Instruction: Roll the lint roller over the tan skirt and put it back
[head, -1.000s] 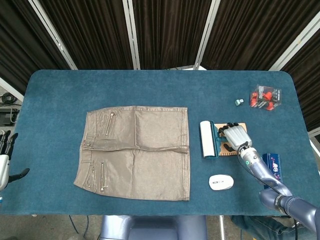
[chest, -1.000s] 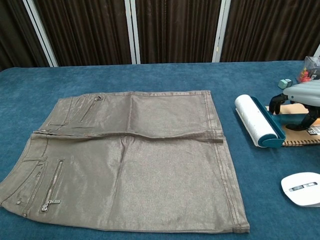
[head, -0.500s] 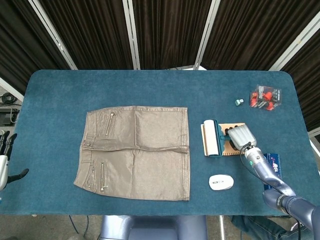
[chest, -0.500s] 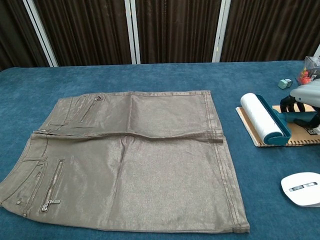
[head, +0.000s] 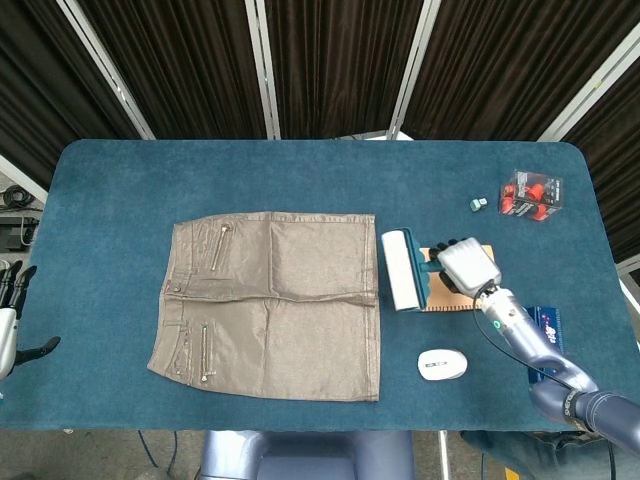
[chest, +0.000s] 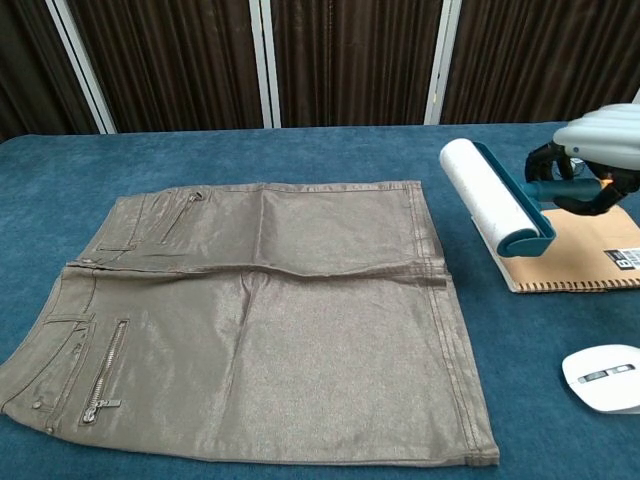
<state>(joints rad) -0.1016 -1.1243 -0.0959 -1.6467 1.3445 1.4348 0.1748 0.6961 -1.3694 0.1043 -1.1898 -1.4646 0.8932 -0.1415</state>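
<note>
The tan skirt (head: 270, 300) (chest: 260, 310) lies flat on the blue table, zippers toward the left. My right hand (head: 466, 264) (chest: 592, 150) grips the teal handle of the lint roller (head: 402, 270) (chest: 492, 197), holding it lifted off the cardboard pad (head: 455, 296) (chest: 590, 255), with the white roll just right of the skirt's right edge. My left hand (head: 10, 310) hangs open off the table's left edge, seen only in the head view.
A white oval device (head: 442, 363) (chest: 604, 377) lies near the front right. A small teal cube (head: 477, 203) and a clear box of red items (head: 530, 193) sit at the back right. A blue packet (head: 549, 330) lies by the right edge.
My right hand has raised the lint roller off the cardboard pad and carried it left toward the skirt. The left hand has stayed put.
</note>
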